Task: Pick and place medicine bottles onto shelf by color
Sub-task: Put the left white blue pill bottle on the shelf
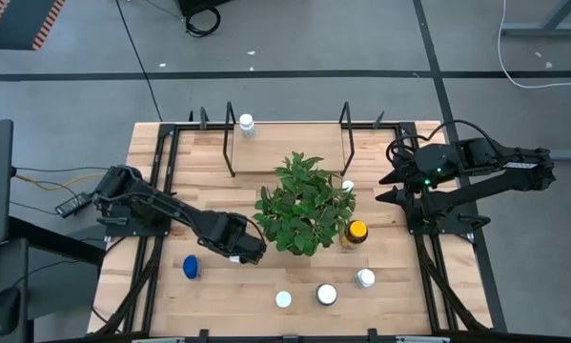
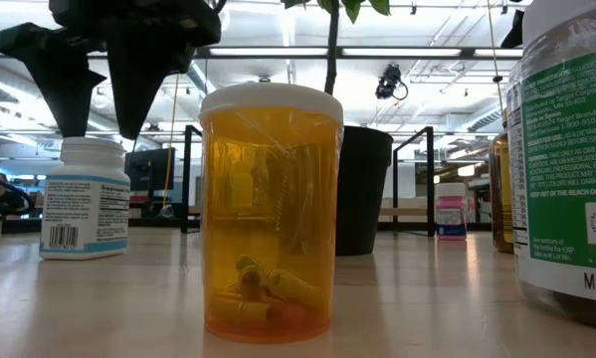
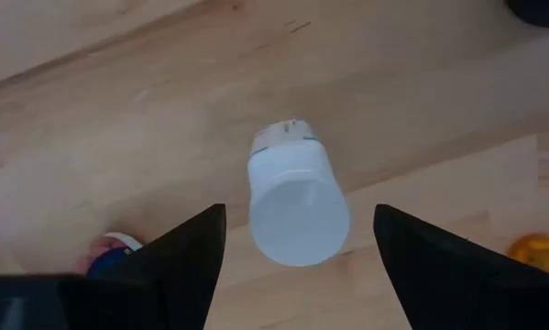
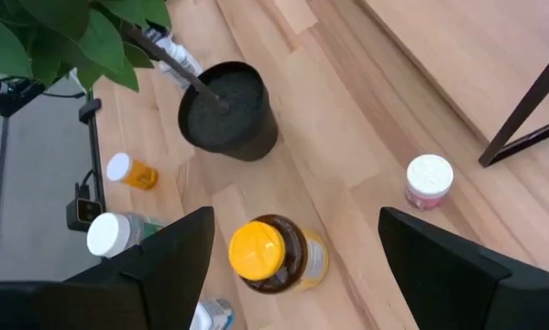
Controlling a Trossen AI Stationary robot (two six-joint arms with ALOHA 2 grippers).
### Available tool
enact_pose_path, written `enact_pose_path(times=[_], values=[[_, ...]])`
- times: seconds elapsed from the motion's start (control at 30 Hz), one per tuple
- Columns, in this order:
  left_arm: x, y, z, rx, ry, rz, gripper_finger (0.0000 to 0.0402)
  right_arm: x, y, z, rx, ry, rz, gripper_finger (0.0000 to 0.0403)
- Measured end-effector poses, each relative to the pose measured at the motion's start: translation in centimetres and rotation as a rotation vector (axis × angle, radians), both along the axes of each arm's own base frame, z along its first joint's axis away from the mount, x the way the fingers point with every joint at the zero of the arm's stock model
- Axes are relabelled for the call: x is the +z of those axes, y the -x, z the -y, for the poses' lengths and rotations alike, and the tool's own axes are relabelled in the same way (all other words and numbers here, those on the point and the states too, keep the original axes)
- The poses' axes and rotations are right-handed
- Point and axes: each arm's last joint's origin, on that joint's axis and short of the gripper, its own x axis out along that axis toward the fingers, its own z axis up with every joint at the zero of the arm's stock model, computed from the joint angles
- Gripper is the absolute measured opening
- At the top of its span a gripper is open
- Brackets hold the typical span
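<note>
Grey floor, ceiling strip lights

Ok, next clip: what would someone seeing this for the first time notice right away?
The leafy potted plant fills the table's middle, with small bottles scattered around it. The left tool hangs open directly above a white bottle standing on the wood. In the low view, an amber pill bottle with a white cap looms right in front of the camera.

two dark jointed arms, black cabling, a green light on the right arm
</note>
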Motion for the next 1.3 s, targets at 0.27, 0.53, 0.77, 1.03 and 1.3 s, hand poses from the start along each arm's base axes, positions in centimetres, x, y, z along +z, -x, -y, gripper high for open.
enact_pose_path(times=[0.27, 0.53, 0.77, 1.03, 1.3], values=[[-1.2, -0.9, 0.1, 0.004, 0.002, -0.002, 0.0282, -0.1, 0.1, 0.0, -0.001, 0.0, -0.008, 0.0316], [-1.2, -0.7, -0.2, -0.007, 0.0, -0.031, 0.0262, -0.1, 0.1, 0.0, 0.0, 0.001, -0.02, 0.0316], [-1.2, -0.8, -0.1, -0.031, 0.015, -0.029, 0.0223, -0.2, 0.1, 0.0, -0.001, 0.002, -0.022, 0.0316], [-1.2, -1.0, -0.9, -0.189, 0.019, -0.028, 0.017, -0.2, 0.1, 0.0, -0.004, 0.004, -0.023, 0.0316], [1.3, -0.3, -5.7, -0.438, 0.028, -0.042, 0.017, -0.2, 0.1, 0.0, -0.029, -0.022, -0.023, 0.0316]])
